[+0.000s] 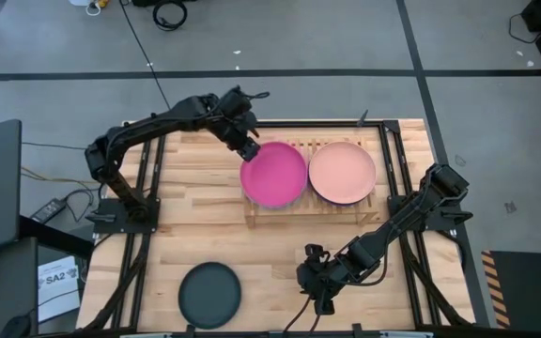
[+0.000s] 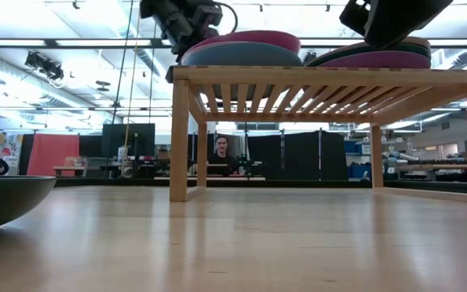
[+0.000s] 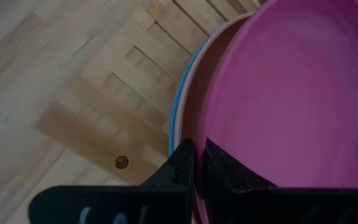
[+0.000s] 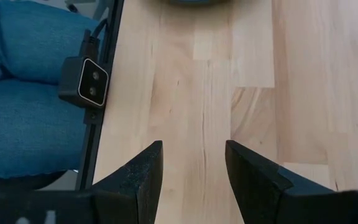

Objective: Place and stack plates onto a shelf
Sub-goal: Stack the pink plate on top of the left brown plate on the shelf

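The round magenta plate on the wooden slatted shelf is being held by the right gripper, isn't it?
Not quite. The left gripper is shut on the round magenta plate on the wooden slatted shelf, as the high view shows. The right gripper is open, low over the table.

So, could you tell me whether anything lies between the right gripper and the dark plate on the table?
Nothing visible does: only bare tabletop separates the open right gripper from the dark plate.

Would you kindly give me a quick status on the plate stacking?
Left gripper shut on magenta plate, atop the shelf's left stack. Right gripper open, empty, low over the table. Dark plate not yet shelved. Nothing in the way.
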Tool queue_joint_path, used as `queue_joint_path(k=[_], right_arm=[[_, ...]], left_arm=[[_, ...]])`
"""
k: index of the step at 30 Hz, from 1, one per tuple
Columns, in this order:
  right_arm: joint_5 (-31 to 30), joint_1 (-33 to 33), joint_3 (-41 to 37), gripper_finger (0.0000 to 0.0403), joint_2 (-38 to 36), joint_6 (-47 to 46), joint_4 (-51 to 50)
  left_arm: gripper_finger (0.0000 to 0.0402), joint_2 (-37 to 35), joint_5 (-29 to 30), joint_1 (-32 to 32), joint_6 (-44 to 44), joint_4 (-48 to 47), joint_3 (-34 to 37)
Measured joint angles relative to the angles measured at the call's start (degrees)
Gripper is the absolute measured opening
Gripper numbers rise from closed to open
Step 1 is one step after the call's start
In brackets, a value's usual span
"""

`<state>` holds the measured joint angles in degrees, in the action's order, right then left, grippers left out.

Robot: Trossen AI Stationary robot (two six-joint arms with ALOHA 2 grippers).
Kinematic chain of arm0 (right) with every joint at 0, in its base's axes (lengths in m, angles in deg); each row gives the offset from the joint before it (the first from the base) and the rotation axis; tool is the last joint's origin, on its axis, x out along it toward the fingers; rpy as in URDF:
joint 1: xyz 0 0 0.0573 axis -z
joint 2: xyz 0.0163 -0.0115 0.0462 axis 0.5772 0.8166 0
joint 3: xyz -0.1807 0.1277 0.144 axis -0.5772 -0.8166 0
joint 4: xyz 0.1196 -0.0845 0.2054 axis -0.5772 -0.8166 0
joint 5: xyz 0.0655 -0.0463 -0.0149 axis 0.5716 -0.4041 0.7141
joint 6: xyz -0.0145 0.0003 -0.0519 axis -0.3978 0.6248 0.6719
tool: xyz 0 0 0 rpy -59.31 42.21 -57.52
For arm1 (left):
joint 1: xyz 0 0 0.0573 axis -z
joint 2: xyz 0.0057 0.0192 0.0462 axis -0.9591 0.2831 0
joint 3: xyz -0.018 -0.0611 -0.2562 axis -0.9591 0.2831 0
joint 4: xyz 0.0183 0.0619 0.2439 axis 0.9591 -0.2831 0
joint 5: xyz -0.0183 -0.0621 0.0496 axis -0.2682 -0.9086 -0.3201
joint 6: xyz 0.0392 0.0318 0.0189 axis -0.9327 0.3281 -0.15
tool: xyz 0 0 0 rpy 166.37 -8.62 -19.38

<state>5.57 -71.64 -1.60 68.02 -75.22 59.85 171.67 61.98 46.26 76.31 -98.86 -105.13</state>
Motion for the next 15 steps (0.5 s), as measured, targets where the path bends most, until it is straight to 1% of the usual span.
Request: queue_joint_path(k=[4, 11, 15], right_arm=[[0.00, 0.00, 0.00, 0.0179, 0.00, 0.00, 0.00], [-0.02, 0.00, 0.00, 0.0179, 0.00, 0.00, -0.02], [-0.02, -0.01, 0.00, 0.0179, 0.00, -0.01, -0.02]], left_arm=[[0.0019, 0.00, 0.26, 0.83, -0.04, -0.08, 0.07], [0.0044, 0.00, 0.23, 0.92, -0.05, -0.05, 0.07], [0.0051, 0.00, 0.15, 0.92, -0.04, -0.07, 0.07]])
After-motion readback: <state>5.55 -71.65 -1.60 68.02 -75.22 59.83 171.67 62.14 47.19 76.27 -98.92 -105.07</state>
